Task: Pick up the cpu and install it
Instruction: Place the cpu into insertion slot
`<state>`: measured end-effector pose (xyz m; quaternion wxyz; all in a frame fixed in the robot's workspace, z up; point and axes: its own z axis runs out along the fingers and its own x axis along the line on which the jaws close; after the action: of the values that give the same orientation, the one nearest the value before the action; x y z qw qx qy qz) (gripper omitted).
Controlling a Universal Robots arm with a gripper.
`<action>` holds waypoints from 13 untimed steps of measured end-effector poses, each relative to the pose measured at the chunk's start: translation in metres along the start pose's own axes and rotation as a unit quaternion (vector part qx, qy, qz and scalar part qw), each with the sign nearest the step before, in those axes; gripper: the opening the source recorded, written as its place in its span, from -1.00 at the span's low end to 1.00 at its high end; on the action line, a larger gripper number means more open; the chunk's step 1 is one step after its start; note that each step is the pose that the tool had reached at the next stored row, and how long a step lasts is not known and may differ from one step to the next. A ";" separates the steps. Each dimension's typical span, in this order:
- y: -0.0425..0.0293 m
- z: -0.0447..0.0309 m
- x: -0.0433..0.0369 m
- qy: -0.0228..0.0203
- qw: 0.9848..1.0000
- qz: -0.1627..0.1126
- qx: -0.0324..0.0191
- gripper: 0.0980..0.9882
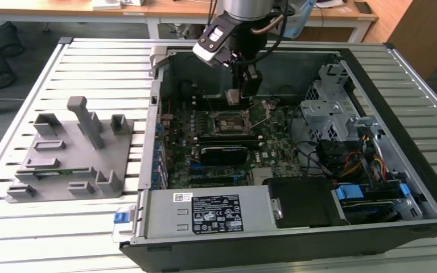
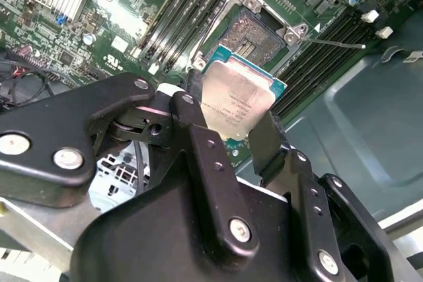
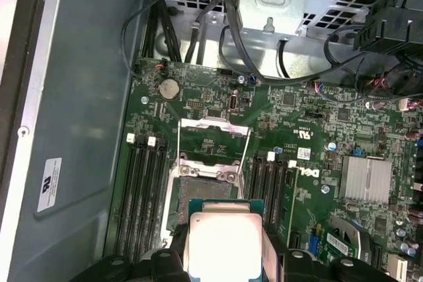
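The cpu (image 2: pixel 236 100), a flat square chip with a silver-grey top and a thin teal rim, sits between the black fingers of my gripper (image 2: pixel 228 127), which is shut on it. In the first wrist view the cpu (image 3: pixel 223 242) hangs a little above the motherboard, close to the socket (image 3: pixel 201 186). The socket (image 2: pixel 254 37) stands uncovered, its metal frame (image 3: pixel 213 138) swung up and its wire lever released. From the exterior view my gripper (image 1: pixel 238 94) hovers inside the computer case (image 1: pixel 157 74), just behind the socket (image 1: pixel 227 122), with the chip too small to make out there.
Memory slots (image 3: pixel 142 189) flank the socket on both sides. A metal drive cage (image 1: pixel 329 108) and cables fill the case's right in the exterior view, with a silver-grey power supply (image 1: pixel 211 213) at the front. A grey fixture plate (image 1: pixel 70 156) lies on the slatted table at the left.
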<state>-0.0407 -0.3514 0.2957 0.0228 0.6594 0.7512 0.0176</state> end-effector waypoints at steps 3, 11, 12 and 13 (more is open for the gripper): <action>-0.0001 0.0027 0.0001 0.000 1.000 0.000 0.000 -0.04; -0.0005 0.0089 0.0002 0.000 1.000 0.000 0.000 -0.04; -0.0005 0.0096 0.0002 0.000 1.000 0.000 0.000 -0.04; -0.0006 0.0103 0.0002 0.000 1.000 0.000 0.000 -0.04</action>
<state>-0.0407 -0.3513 0.2854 0.0229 0.6594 0.7512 0.0177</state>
